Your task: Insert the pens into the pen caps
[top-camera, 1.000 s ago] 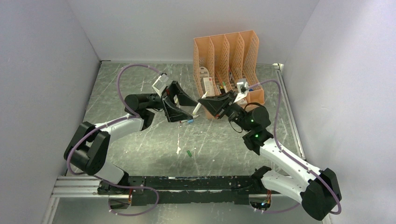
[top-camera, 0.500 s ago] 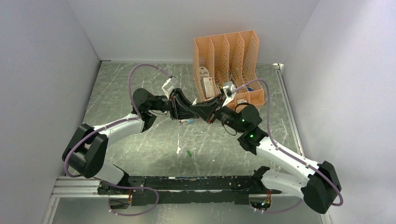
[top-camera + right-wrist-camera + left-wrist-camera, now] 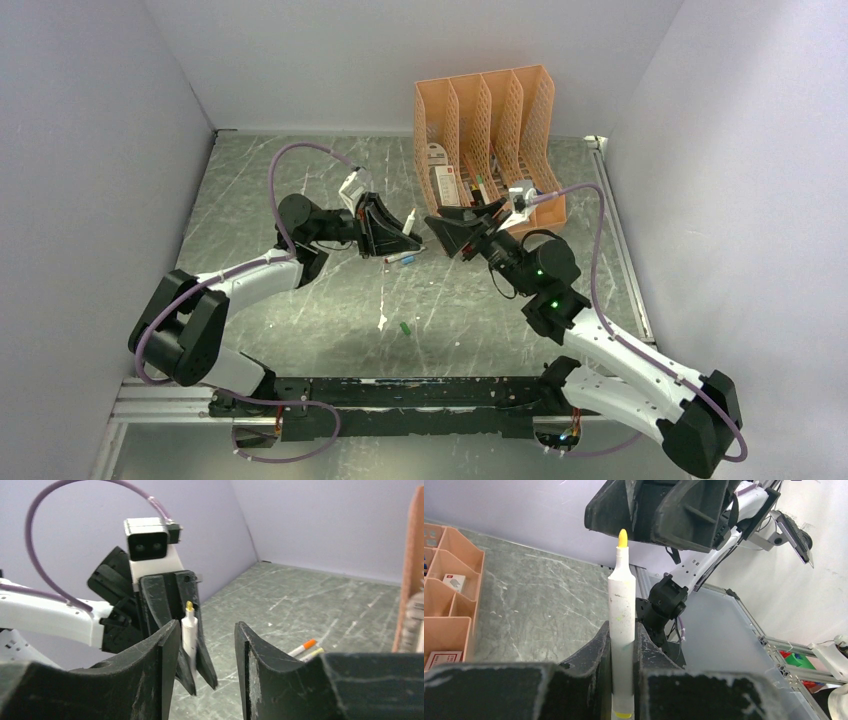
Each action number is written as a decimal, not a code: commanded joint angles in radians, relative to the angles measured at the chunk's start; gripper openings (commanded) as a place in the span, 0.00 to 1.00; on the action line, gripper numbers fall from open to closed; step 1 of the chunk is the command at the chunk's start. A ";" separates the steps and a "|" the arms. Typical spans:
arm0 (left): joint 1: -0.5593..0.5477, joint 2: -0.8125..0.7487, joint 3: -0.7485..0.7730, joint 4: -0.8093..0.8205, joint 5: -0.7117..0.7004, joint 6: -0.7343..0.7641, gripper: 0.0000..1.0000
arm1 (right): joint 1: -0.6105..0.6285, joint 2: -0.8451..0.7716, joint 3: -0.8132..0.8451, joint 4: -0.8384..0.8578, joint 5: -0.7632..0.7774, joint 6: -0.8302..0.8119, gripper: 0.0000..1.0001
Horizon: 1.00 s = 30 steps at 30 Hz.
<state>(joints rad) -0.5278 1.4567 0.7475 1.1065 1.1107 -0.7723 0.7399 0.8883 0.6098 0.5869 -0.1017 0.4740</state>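
Observation:
My left gripper is shut on a white pen, which stands up out of the jaws with its bare yellow tip at the top. Just to its right my right gripper faces the pen, open and with nothing between its fingers. Two more pens lie on the table below the grippers, one with an orange end. A small green pen cap lies nearer the arm bases.
A peach lattice organiser stands at the back right, close behind the right gripper, with cards and small items in it. Purple walls close in the grey scratched table on three sides.
A second ago the right gripper held the pen and the left was open. They met, the left shut on the pen, and the right has opened and drawn back to the right.

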 commanded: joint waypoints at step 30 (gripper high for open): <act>0.175 -0.160 -0.185 -0.060 -0.267 0.055 0.07 | 0.313 0.425 0.004 -0.505 0.269 -0.141 0.36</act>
<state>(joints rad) -0.3557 1.3140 0.5621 1.1267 0.9119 -0.7773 0.9695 1.3422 0.6430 0.1505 0.0914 0.2962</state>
